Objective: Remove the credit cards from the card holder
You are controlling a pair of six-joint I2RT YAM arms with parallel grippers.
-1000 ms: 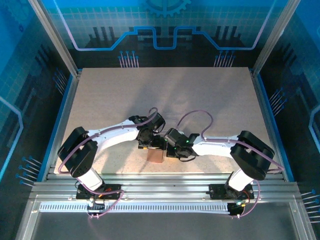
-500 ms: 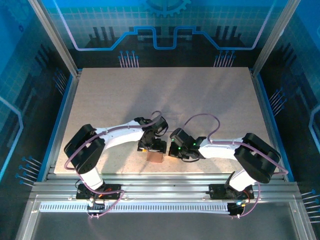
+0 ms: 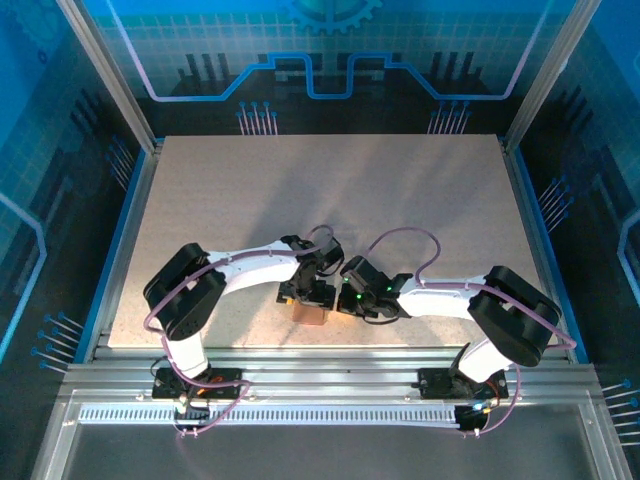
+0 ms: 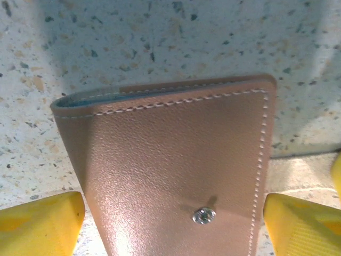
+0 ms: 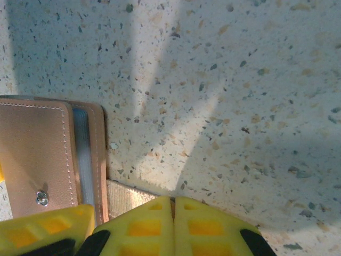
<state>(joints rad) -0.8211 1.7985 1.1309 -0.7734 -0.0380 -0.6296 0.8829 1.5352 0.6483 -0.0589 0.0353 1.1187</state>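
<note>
My left tool (image 4: 171, 228) hangs over the card holder (image 4: 170, 160) with its yellow fingers (image 4: 40, 224) spread wide, one just beside each long edge of the wallet. I cannot tell whether they touch the leather. The card holder lies folded shut on the speckled surface (image 3: 330, 190), close to the near edge and between my two arms. Its tan outer face is up, with white stitching round the rim and the small metal snap (image 4: 204, 215) towards my left wrist. From the right wrist, a pale blue-grey inner panel (image 5: 80, 154) shows as a thin strip along the wallet's side. My right tool (image 5: 173, 217) sits low just beside that side, its fingers pressed together on the edge of a thin gold-beige card.
</note>
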